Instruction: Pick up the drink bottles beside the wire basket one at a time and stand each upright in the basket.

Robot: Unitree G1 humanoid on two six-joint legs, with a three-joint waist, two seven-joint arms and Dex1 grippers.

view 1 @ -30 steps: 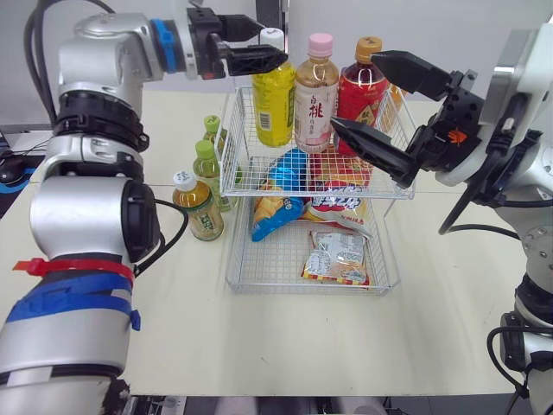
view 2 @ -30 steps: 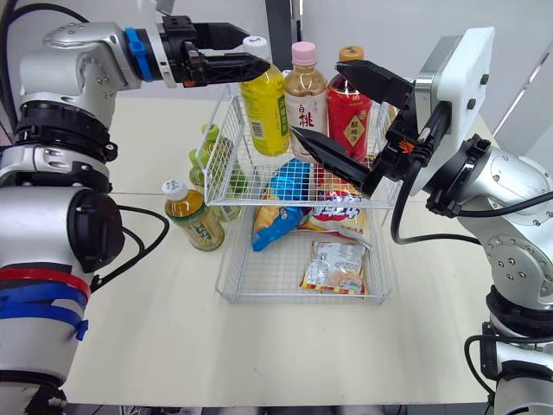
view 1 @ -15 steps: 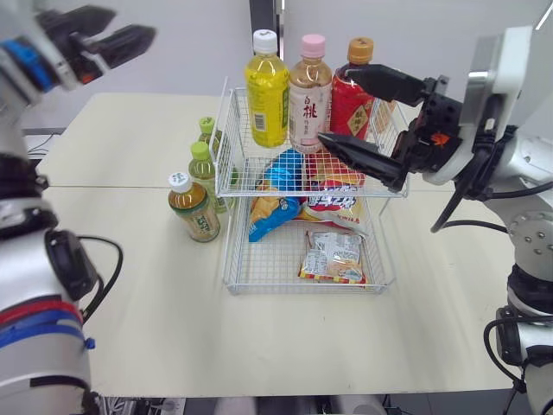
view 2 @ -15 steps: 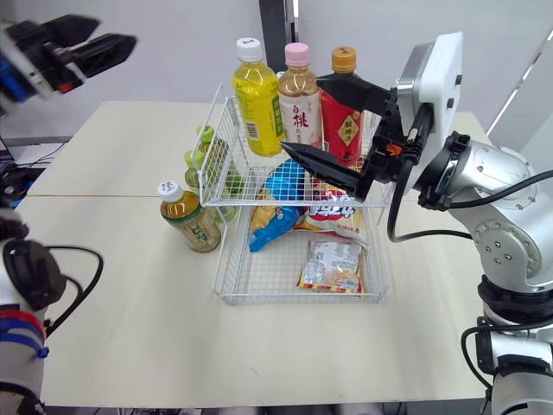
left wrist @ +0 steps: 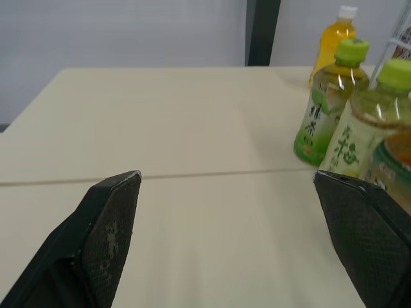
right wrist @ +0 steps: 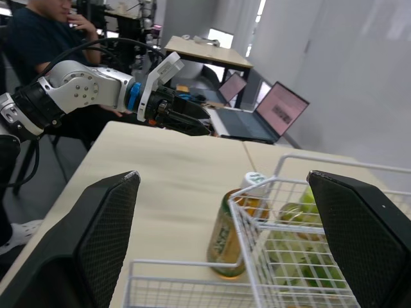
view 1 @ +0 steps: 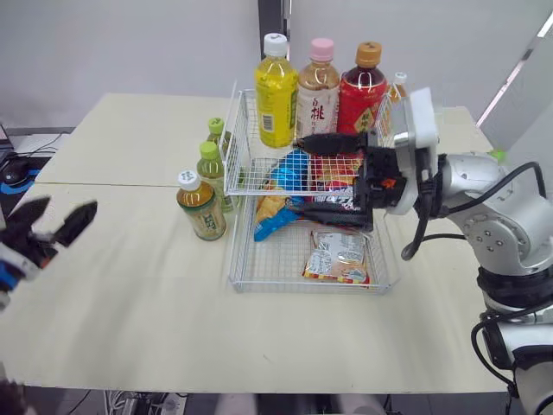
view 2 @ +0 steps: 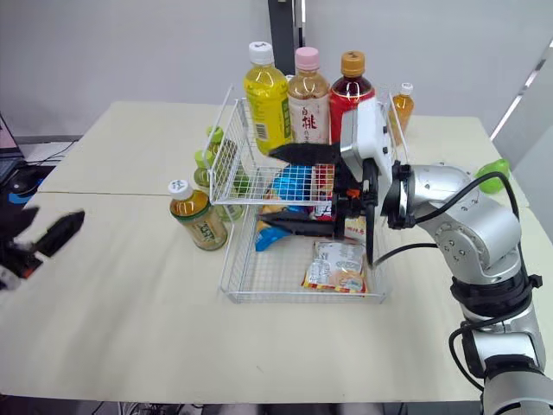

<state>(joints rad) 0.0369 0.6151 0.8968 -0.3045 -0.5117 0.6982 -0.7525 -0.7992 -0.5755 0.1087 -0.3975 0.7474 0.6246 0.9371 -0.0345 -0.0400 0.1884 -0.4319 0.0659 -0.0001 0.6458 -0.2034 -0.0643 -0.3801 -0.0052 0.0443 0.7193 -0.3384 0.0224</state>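
Bottles waiting beside the wire basket [view 1: 232,259] number three, all upright on the counter [view 1: 130,303] along the basket's left side. A white-capped tea bottle [view 1: 200,207] is nearest the counter's front edge, with a green-capped bottle [view 1: 210,169] just behind it. A second green-capped bottle [view 1: 213,134] stands farther back, close against the wire wall. A small orange bottle [view 1: 397,88] stands behind the basket's far right corner.

In the basket's upper tier three more bottles stand upright in a row along the back. They are a yellow bottle [view 1: 275,93], a pink-capped bottle [view 1: 317,91] and a red bottle [view 1: 361,93], each close beside its neighbour. Snack bags [view 1: 289,173] are piled under that tier. A flat packet [view 1: 337,256] lies on the wire floor of the lower tier, toward the front.

The right hand [view 1: 321,178] reaches in from the counter's right side across the front of the basket. Its two fingers are spread wide with nothing between them. One is farther back and the other is nearer the counter's front edge, at about the same height.

The left hand [view 1: 52,223] hangs at the counter's left edge toward the front corner, well apart from the bottles. Its fingers are parted and empty. Its wrist view looks along the counter at the two green-capped bottles.

The right wrist view takes in a seated person [right wrist: 38,38] and open laptops [right wrist: 276,109] beyond the counter.
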